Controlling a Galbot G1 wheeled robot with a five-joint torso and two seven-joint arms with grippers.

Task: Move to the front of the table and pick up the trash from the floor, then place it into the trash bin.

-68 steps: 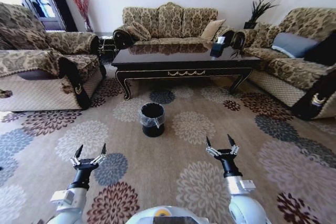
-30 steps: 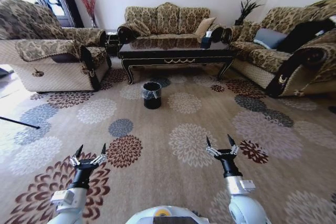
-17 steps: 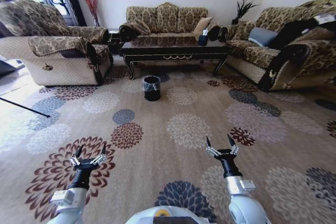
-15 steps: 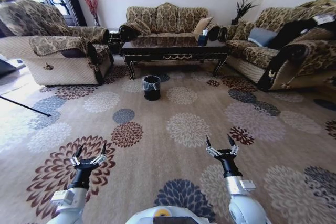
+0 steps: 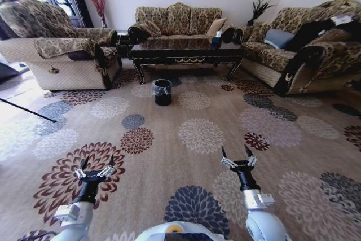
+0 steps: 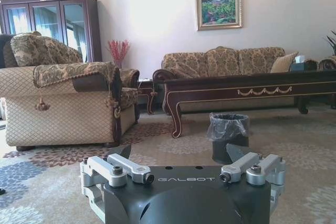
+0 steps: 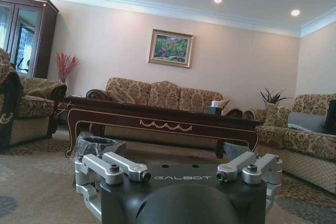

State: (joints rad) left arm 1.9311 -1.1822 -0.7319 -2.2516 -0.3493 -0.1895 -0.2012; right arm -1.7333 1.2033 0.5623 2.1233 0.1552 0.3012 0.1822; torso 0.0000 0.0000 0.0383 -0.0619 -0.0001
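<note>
While your left gripper (image 5: 96,162) and right gripper (image 5: 237,153) hang spread and empty over the floor (image 5: 186,173), the bin (image 5: 162,92) stands far ahead, before the table (image 5: 186,55).

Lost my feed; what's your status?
Left gripper and right gripper open, empty, held low. Trash bin before the table. Carpet between unobstructed.

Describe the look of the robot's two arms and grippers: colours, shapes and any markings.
The left gripper and right gripper match: thin, dark, pointed fingers on silver metal linkages, fixed to a black wrist. Behind each, the forearm is light grey or white with a boxy silver block. In the wrist views the black housing bears the lettering GALBOT.
</note>
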